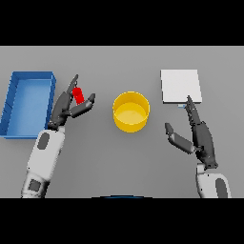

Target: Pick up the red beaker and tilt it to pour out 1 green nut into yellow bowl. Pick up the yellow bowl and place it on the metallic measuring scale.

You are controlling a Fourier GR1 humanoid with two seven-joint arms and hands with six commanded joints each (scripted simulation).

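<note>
Red beaker (78,95) stands left of the table's (119,162) middle, between my left hand's (66,108) fingers and thumb, which look not yet closed on it. I should wrap it firmly before tilting toward the yellow bowl (131,112), apparently empty. Blue bin (26,102) hugs the left edge, also empty; my right hand (196,133) waits spread below the scale (180,86).

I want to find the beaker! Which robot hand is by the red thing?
The left hand. Its fingers and thumb sit around the red beaker, left of the yellow bowl. The right hand is open by the scale, touching nothing red.
</note>
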